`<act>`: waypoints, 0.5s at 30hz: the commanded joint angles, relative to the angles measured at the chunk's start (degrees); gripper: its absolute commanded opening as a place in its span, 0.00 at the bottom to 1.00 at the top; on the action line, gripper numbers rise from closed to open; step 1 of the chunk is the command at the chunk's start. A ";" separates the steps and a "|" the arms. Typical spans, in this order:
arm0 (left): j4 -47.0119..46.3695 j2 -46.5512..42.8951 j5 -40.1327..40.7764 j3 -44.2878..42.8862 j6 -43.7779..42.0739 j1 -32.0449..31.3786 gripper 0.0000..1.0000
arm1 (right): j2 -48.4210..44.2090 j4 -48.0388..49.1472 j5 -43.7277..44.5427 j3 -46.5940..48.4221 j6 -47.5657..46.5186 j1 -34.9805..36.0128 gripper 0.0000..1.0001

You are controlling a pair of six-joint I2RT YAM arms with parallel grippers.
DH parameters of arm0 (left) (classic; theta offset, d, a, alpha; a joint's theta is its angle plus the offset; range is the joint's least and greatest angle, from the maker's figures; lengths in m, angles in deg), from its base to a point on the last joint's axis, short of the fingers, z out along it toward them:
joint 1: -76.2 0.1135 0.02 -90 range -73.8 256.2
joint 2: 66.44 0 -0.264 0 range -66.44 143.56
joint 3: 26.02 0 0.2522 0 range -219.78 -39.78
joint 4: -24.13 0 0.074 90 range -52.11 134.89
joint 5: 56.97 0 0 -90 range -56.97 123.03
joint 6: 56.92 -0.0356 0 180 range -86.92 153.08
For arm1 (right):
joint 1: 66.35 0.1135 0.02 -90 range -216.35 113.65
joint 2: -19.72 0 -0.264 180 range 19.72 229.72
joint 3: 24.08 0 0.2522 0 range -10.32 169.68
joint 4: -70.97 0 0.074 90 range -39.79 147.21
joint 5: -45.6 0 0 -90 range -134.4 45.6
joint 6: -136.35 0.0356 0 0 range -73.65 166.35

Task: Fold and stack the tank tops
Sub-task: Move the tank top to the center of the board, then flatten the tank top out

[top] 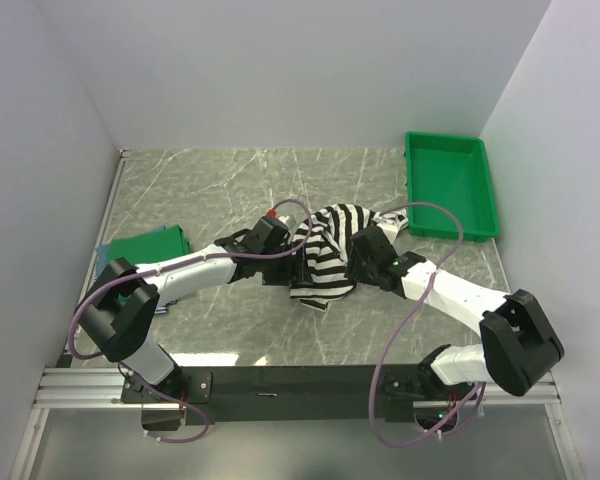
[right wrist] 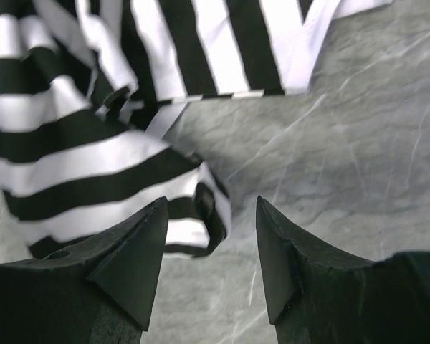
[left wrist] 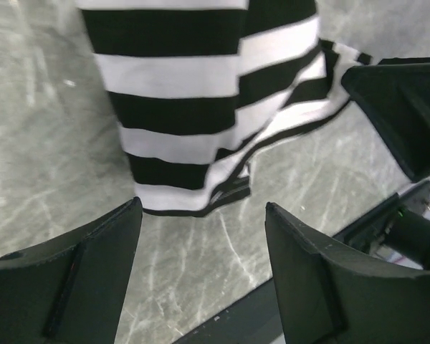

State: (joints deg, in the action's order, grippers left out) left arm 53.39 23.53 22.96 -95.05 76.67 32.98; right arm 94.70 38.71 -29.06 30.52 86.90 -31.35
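Observation:
The black-and-white striped tank top point(top: 332, 252) lies crumpled in the middle of the table. My left gripper point(top: 298, 262) is at its left side, open and empty; in the left wrist view point(left wrist: 203, 215) the striped cloth point(left wrist: 193, 107) hangs just beyond the fingertips. My right gripper point(top: 355, 268) is at its right side, open and empty; in the right wrist view point(right wrist: 209, 211) a rolled hem of the striped top point(right wrist: 93, 165) lies beside the left finger. A folded green tank top point(top: 145, 246) lies at the left, on a blue one point(top: 102, 256).
A rigid green plastic bin point(top: 450, 185) stands at the back right. White walls close in the table on the left, back and right. The black rail point(top: 280, 383) with the arm bases runs along the near edge.

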 commanded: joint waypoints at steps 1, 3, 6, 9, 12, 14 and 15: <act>-0.04 0.20 2.77 0.25 -0.79 0.16 0.75 | 1.66 3.99 -0.04 0.47 -1.70 -1.60 0.59; -0.04 0.46 2.86 0.25 -0.88 0.16 0.75 | 3.49 4.26 -0.21 1.52 -2.14 -1.87 0.58; -0.21 0.47 2.68 0.16 -0.53 0.16 0.75 | 5.69 3.65 -0.22 2.67 -2.67 -1.78 0.48; -0.83 0.12 1.89 0.77 -0.35 0.24 0.75 | 6.58 2.95 -0.57 2.93 -2.85 -1.96 0.17; -0.83 -0.67 1.54 0.95 0.17 0.33 0.76 | 4.31 0.05 -0.13 5.99 -3.55 -1.96 0.00; -2.14 -2.25 1.28 1.21 0.78 1.20 0.77 | 0.80 -2.85 0.66 11.24 -4.78 -1.96 0.00; -2.76 -2.87 0.75 1.65 1.23 1.91 0.77 | -0.35 -4.25 0.66 13.37 -5.74 -1.96 0.00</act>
State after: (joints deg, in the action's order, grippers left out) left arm 53.44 23.81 24.62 -94.02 77.11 33.57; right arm 100.19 36.26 -30.31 35.31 83.54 -33.01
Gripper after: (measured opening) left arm 0.770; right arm 0.024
